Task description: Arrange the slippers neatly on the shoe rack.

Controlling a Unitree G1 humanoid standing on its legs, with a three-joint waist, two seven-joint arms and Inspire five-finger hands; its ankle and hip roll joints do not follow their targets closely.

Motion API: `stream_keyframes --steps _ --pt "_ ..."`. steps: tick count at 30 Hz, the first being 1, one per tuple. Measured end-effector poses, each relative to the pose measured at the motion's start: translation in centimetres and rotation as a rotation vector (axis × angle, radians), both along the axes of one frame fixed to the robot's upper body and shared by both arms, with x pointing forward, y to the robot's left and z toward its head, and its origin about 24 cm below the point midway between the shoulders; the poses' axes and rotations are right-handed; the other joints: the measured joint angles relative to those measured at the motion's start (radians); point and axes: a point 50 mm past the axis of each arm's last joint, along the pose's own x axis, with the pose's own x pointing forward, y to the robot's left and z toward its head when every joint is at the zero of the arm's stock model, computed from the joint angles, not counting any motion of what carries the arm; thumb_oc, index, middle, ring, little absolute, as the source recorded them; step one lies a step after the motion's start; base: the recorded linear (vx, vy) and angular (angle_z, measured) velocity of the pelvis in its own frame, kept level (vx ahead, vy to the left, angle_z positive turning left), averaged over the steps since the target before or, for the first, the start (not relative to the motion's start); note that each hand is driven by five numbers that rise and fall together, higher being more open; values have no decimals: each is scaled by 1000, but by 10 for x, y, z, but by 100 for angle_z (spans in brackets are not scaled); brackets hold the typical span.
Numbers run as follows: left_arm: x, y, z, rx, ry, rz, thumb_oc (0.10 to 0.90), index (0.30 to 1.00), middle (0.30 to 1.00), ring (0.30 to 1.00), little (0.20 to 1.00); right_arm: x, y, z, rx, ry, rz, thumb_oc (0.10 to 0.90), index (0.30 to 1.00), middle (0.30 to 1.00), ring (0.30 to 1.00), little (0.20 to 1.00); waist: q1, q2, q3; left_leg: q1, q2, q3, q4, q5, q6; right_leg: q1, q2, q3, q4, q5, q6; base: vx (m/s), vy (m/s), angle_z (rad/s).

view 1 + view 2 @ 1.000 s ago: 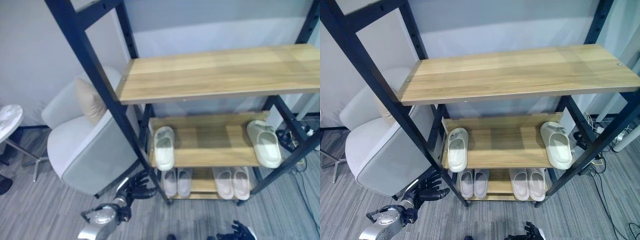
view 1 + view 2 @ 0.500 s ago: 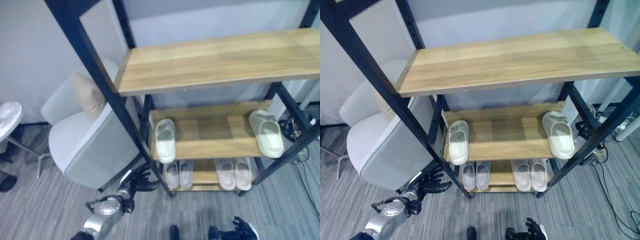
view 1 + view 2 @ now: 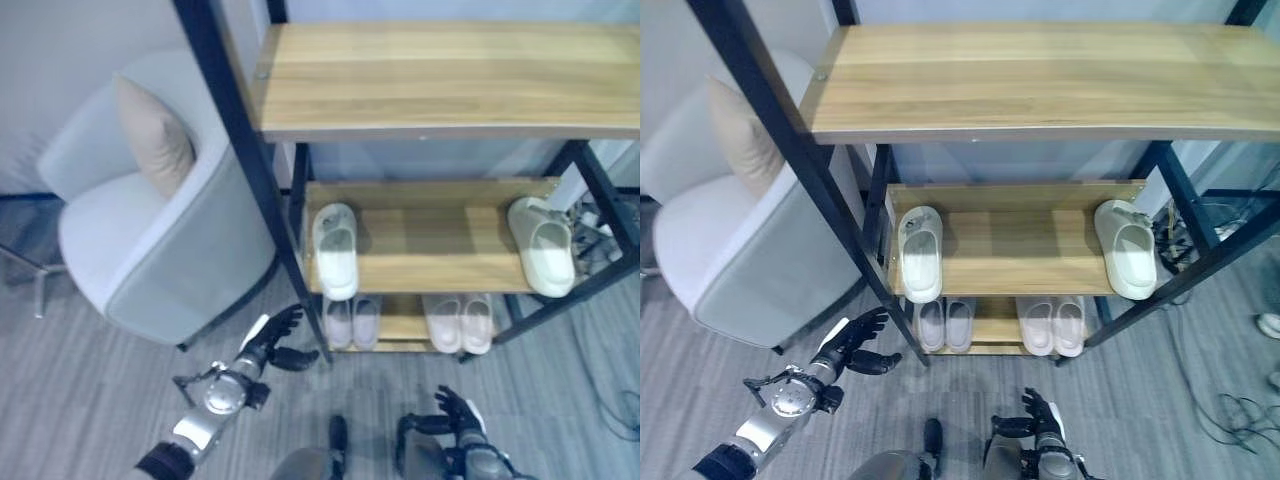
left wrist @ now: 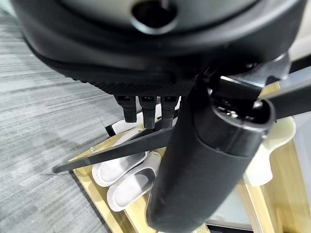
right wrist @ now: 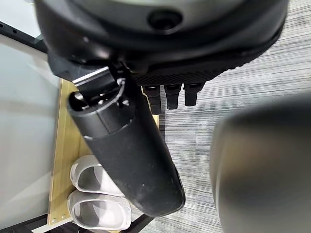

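White slippers (image 3: 335, 250) sit on the shoe rack (image 3: 420, 265).

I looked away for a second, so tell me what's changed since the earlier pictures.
Mostly the camera tilted down. The left hand stays open near the rack's front left post, and the right hand shows more, open and empty. All slippers remain on the shoe rack; nothing was grasped.

Even, soft indoor light falls from above, brightest on the top shelf (image 3: 440, 75), which shades the middle shelf (image 3: 430, 240) beneath. The head views bend at their edges. In the wrist views each robot hand (image 4: 209, 145) looms close and blurred.
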Motion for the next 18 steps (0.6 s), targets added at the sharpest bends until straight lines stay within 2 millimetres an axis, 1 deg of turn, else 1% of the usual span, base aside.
stream_keyframes --steps 1,2,3,5,6,7,8,9,10,11,12,13,14,15,16,17,18 --pt "-8 2 -6 71 11 -34 800 900 900 900 900 -3 -2 -2 1 10 -14 800 900 900 900 900 4 -3 0 0 2 -9 -1 -2 2 39 2 -18 -25 -21 -13 34 -245 1" --pt "-14 4 -10 102 21 -43 800 900 900 900 900 -2 -3 -1 4 8 -25 800 900 900 900 900 -2 -2 0 8 -1 -11 -7 3 5 68 -2 0 -46 -26 -5 30 -501 25" --pt "-25 5 -19 140 39 -27 800 900 900 900 900 -3 -5 -1 11 3 -49 800 900 900 900 900 -27 1 -2 13 -1 -34 -6 0 6 140 4 61 -158 -17 -14 14 -469 27" --pt "-32 9 -23 177 39 -19 800 900 900 900 900 -4 -6 -1 15 3 -51 800 900 900 900 900 -26 4 -3 14 0 -53 2 -3 -3 147 -11 108 -162 -17 -9 -30 -423 33" --pt "-37 11 -25 179 44 6 800 900 900 900 900 -5 -9 -1 14 2 -63 800 900 900 900 900 -28 13 -10 10 2 -58 19 -11 -12 157 -43 144 -166 -13 -4 -59 -421 34" --pt "-41 13 -27 180 52 19 800 900 900 900 900 -9 -11 -2 9 12 -65 800 900 900 900 900 -18 17 -23 2 1 -67 35 -17 -12 167 -84 144 -182 5 13 -60 -432 39" --pt "-45 15 -30 180 63 27 800 900 900 900 900 -10 -12 -2 8 14 -63 800 900 900 900 900 -11 21 -37 -6 1 -77 41 -17 -16 166 -108 144 -181 12 22 -41 -270 29" --pt "-45 14 -29 167 59 32 800 900 900 900 900 -14 -14 -3 6 23 -63 800 900 900 900 900 -7 24 -43 -7 2 -86 46 -21 -29 173 -114 145 -203 14 20 -90 -470 41" --pt "-52 17 -26 175 56 29 800 900 900 900 900 -18 -12 -5 17 32 -63 800 900 900 900 900 -1 13 -66 -16 6 -114 52 -29 -51 212 -109 166 -297 40 35 -124 -467 39" --pt "-53 18 -25 171 53 22 800 900 900 900 900 -19 -9 -6 25 36 -61 800 900 900 900 900 4 -2 -75 -20 6 -124 54 -21 -62 221 -106 166 -316 47 37 -127 -470 37" --pt "-54 18 -24 156 59 24 800 900 900 900 900 -20 -8 -7 31 38 -55 800 900 900 900 900 9 -13 -80 -22 6 -128 54 -14 -74 218 -94 158 -320 46 36 -203 -417 31" --pt "-55 15 -25 85 78 36 800 900 900 900 900 -21 -9 -7 30 41 -53 800 900 900 900 900 14 -17 -95 -38 22 -154 61 -11 -103 225 -54 141 -355 27 15 -153 -303 53" --pt "-55 4 -26 13 90 32 800 900 900 900 900 -23 -16 -6 10 44 -49 800 900 900 900 900 1 11 -109 -60 55 -193 65 5 -127 238 -8 107 -365 41 4 -222 -410 85" --pt "-53 -9 -21 -55 77 -1 800 900 900 900 900 -25 -21 -5 -6 45 -41 800 900 900 900 900 0 28 -117 -77 93 -236 52 25 -159 235 28 82 -378 53 -25 -162 -211 70" --pt "-54 -17 -20 -95 76 -24 800 900 900 900 900 -25 -24 -5 -18 46 -36 800 900 900 900 900 5 34 -117 -80 120 -244 48 36 -162 233 59 70 -377 55 -39 -248 -325 46" --pt "-56 -33 -21 -147 98 -84 800 900 900 900 900 -25 -30 -3 -39 50 -21 800 900 900 900 900 -4 45 -118 -84 157 -244 47 54 -175 232 107 53 -363 57 -69 -214 -265 21" --pt "-54 -44 -20 -165 108 -147 800 900 900 900 900 -26 -34 -3 -55 51 -21 800 900 900 900 900 -21 41 -120 -93 172 -229 51 61 -165 212 113 34 -357 45 -97 -136 -199 21"
